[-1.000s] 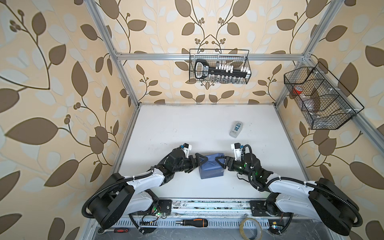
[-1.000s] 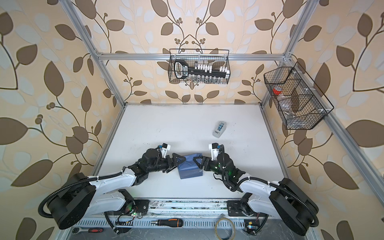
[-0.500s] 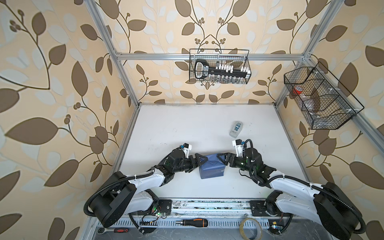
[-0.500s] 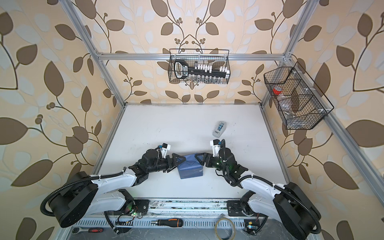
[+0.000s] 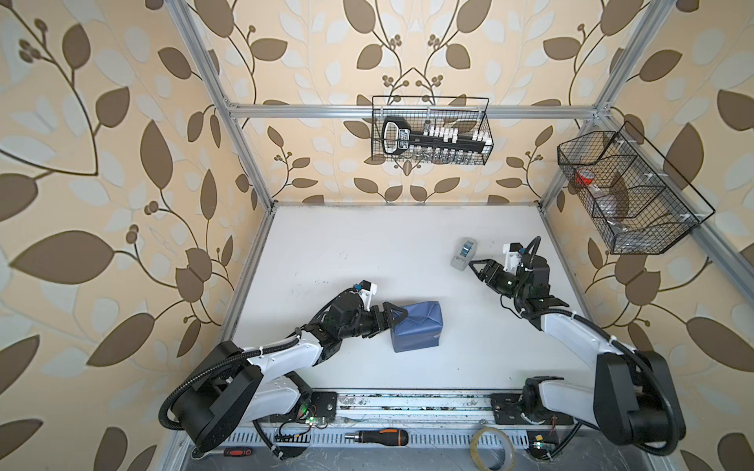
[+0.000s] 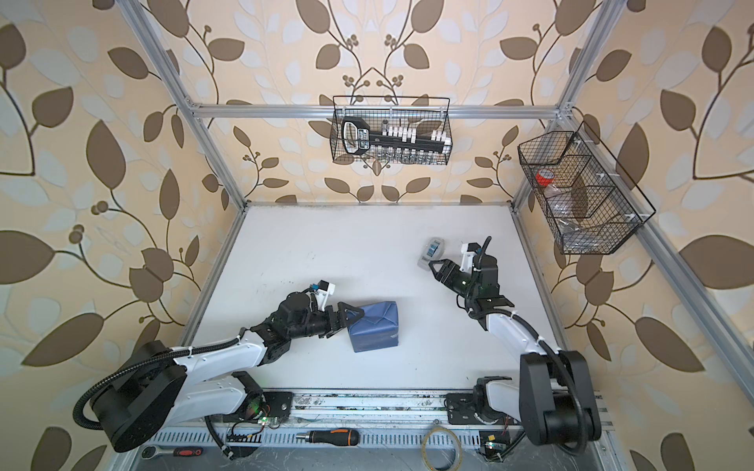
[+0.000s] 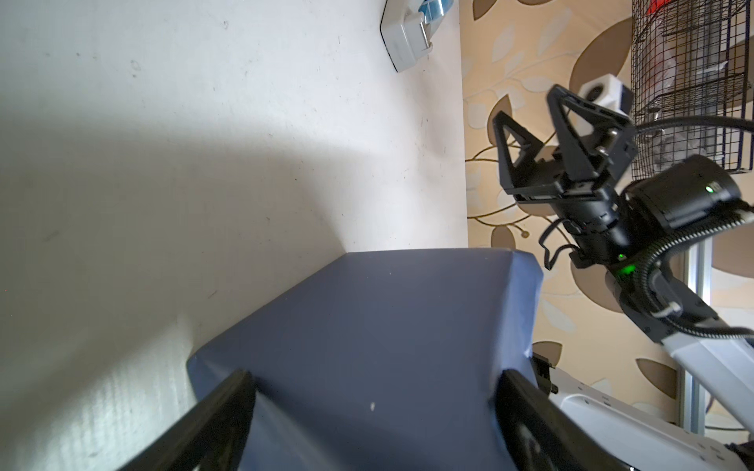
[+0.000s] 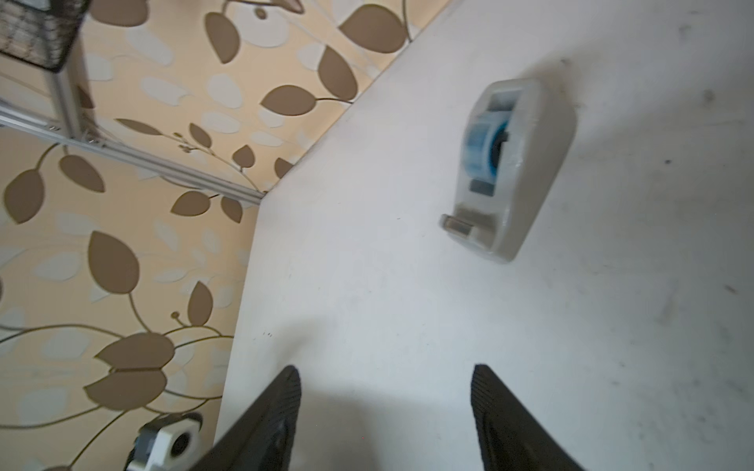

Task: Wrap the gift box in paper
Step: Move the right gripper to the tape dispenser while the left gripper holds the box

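The gift box (image 5: pixel 418 328) (image 6: pixel 375 328) lies mid-table near the front, fully covered by dusky-blue paper (image 7: pixel 387 318) with folded seams on its top; the box's own surface is hidden. My left gripper (image 5: pixel 393 322) (image 6: pixel 351 322) (image 7: pixel 373 391) straddles its left end, one finger pressed on each side of it. My right gripper (image 5: pixel 475 270) (image 6: pixel 435 271) (image 8: pixel 385 375) hovers at the back right, jaws apart and empty, pointing at the grey tape dispenser (image 5: pixel 463 253) (image 8: pixel 514 171) just ahead of it.
A wire basket (image 5: pixel 432 130) hangs on the back wall, and another (image 5: pixel 628 195) on the right wall. A screwdriver (image 5: pixel 377 436) and a tape roll (image 5: pixel 491 444) lie on the front rail. Frame posts and walls close in the white table (image 5: pixel 347 253).
My right gripper has left the box's right side and swung back and right to the tape dispenser, narrowing somewhat. The left gripper stays at the box's left end.
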Tool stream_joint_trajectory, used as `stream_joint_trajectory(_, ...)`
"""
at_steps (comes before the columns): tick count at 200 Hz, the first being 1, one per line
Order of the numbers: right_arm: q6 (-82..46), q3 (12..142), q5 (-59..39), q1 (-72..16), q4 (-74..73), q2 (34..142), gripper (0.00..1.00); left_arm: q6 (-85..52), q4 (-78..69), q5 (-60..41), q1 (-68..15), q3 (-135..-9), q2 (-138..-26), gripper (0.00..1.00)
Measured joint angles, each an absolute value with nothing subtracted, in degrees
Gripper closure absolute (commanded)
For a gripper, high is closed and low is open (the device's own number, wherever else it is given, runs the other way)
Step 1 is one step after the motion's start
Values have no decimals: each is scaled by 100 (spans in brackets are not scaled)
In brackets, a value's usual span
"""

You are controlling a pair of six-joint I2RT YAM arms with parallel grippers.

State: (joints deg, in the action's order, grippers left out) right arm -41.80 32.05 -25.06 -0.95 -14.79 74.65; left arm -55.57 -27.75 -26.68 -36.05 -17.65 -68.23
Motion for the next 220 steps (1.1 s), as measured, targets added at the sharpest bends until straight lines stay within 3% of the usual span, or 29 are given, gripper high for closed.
stream_joint_trajectory(82, -4143, 4466, -2770, 78, -1914, 9867, 52, -5404, -2530, -2670, -3605, -1890, -6825, 7)
stream_joint_trajectory(220, -4268, 5074, -3188, 67, -2287, 10779, 70, -5349, -2517, -2703, -3605, -1955, -6904, 7)
